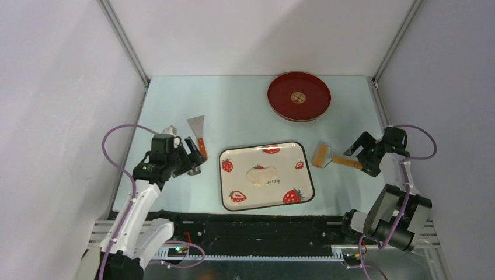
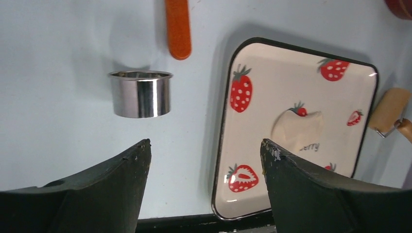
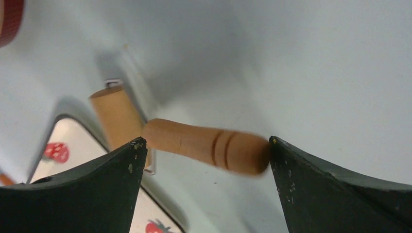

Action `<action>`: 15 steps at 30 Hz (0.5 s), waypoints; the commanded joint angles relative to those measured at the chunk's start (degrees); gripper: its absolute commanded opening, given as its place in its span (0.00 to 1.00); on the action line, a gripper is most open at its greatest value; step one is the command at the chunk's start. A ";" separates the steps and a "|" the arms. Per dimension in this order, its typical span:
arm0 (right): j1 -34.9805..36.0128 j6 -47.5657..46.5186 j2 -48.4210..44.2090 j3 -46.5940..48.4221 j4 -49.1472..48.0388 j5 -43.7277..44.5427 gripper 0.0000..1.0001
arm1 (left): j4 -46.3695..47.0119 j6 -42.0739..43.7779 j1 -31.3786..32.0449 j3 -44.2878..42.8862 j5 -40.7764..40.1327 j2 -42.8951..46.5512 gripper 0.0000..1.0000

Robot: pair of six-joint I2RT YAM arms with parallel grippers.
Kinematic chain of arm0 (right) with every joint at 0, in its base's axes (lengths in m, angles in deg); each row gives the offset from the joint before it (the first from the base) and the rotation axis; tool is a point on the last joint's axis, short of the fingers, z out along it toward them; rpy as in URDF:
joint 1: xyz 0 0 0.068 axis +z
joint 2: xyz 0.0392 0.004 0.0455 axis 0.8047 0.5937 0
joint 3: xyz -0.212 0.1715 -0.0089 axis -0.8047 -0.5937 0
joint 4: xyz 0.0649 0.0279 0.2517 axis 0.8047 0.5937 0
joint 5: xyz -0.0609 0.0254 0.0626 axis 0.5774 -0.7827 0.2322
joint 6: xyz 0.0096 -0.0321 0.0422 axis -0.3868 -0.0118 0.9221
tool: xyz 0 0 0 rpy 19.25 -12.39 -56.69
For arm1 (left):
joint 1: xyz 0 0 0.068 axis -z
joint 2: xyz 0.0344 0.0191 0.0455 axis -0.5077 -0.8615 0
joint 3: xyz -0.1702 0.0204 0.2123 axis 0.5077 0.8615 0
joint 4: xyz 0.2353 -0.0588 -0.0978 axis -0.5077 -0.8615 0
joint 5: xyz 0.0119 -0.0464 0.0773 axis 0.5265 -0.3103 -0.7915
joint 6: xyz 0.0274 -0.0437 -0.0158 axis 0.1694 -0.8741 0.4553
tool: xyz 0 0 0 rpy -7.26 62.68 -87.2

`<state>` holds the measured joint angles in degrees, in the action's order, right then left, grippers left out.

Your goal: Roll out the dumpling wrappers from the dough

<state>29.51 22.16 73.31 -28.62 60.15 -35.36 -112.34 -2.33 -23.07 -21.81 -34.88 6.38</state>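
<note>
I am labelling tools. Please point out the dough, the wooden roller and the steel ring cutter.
dough [image 1: 262, 175], top view, middle of the lump.
wooden roller [image 3: 209, 145], right wrist view, middle of the handle.
steel ring cutter [image 2: 141, 94], left wrist view, side wall.

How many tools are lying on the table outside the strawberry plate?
3. A steel ring cutter left of the strawberry plate, a scraper just beyond the cutter, and a wooden roller right of the plate. Something small may still be hidden.
</note>
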 commanded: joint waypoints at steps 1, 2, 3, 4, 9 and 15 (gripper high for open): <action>-0.07 1.19 -2.65 0.87 0.87 12.50 0.99 | -3.05 1.55 -0.46 -1.02 -5.96 -1.04 0.85; 0.02 1.46 -4.14 0.87 0.90 12.89 0.99 | -4.24 1.48 -0.44 -1.59 -7.52 -1.26 0.85; 0.18 1.49 -4.88 0.91 1.04 13.49 0.99 | -4.82 1.17 -0.48 -1.85 -9.87 -1.97 0.85; 0.77 1.51 -6.94 0.98 1.12 13.87 0.99 | -5.65 0.94 -0.47 -2.26 -11.56 -2.60 0.85; 6.02 0.80 -12.50 4.41 3.90 16.73 0.99 | -7.32 -1.20 -0.54 -2.15 -14.69 -6.75 0.84; 11.27 3.84 -18.87 8.57 7.29 9.43 1.00 | -4.92 -3.40 -1.68 -1.11 -14.57 -10.15 0.72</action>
<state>39.06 23.16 57.77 -24.35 64.92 -21.65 -118.79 -3.69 -23.46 -21.92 -47.78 -2.49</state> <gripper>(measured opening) 0.993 0.760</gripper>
